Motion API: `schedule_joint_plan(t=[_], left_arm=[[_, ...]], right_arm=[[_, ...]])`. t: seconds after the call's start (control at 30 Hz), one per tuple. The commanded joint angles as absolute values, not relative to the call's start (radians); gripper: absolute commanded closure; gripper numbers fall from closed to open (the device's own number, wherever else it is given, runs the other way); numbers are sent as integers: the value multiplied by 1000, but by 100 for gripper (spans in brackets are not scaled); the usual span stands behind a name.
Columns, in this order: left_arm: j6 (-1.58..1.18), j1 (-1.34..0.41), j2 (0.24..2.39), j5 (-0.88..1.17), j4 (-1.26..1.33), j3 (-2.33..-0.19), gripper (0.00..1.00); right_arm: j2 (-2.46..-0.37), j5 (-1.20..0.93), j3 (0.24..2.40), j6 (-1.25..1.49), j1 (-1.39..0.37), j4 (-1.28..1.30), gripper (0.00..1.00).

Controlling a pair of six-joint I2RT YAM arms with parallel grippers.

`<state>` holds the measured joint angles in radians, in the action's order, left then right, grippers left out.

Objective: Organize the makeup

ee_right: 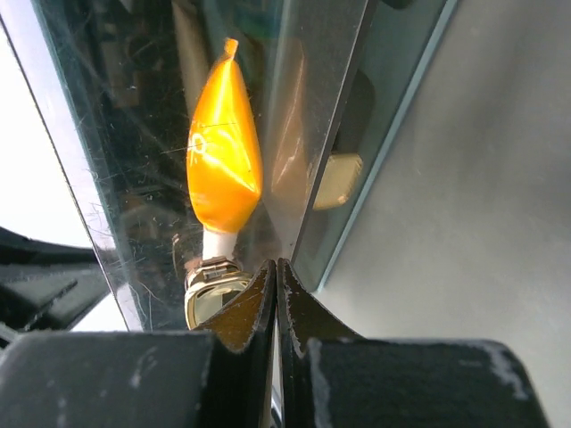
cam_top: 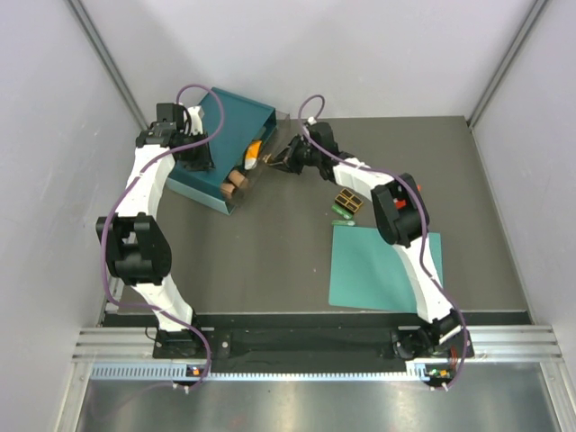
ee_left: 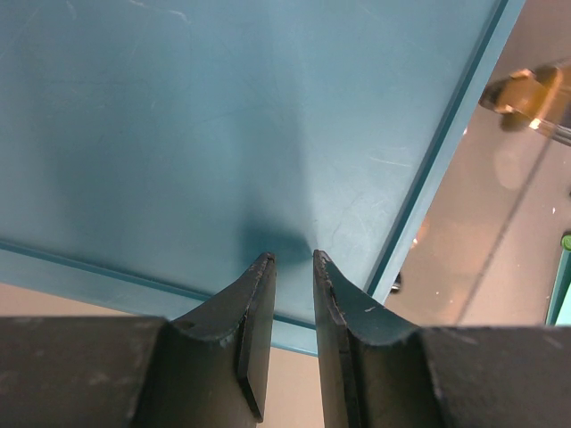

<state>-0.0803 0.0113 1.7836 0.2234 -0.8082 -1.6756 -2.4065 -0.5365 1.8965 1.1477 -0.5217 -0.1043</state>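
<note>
A teal box (cam_top: 225, 121) with a clear drawer (cam_top: 261, 162) stands at the back left. An orange tube (cam_top: 255, 150) and tan-brown bottles (cam_top: 236, 183) lie in the drawer. The right wrist view shows the orange tube (ee_right: 223, 147) with its white cap (ee_right: 212, 290) behind the clear wall (ee_right: 134, 178). My right gripper (ee_right: 277, 263) (cam_top: 286, 160) is shut and empty at the clear drawer's front. My left gripper (ee_left: 292, 257) (cam_top: 193, 160) is over the box's teal top (ee_left: 178, 134), jaws a small gap apart and empty. The dark palette (cam_top: 347, 202) and slim green tube (cam_top: 342, 214) lie mid-table.
A flat teal mat (cam_top: 385, 267) lies at the front right, partly under the right arm. A gold-beige piece (ee_right: 337, 178) shows behind the drawer's wall. Grey walls close in the table on both sides.
</note>
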Motion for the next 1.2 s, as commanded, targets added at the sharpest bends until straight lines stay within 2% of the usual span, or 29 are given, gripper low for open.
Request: schedule_joint_plan(t=[0.0,0.53,0.7,0.87,1.03,1.17], left_arm=[[-80,5,1853,192,-980,-1631,70],[-81,3,1848,189,-989,-1632,70],[-81,5,1845,186,-991,-1632,70],[-81,3,1844,183,-992,-1629,70],[-78,3,1844,181,-994,-1631,70],[-71,3,1844,179,-997,-1632,70]], right_arm=[[-2454,-565,2055,1190,-568,-147,100],[-2594,-604,2263,1259,-618,-160,100],[-2542,-601,2156,1224,-614,-161,99],[-2451,-574,1996,1181,-598,-192,87],[-2416,-575,1888,1195,-581,-251,69],[-2427,-586,1792,1349,-572,-440,59]])
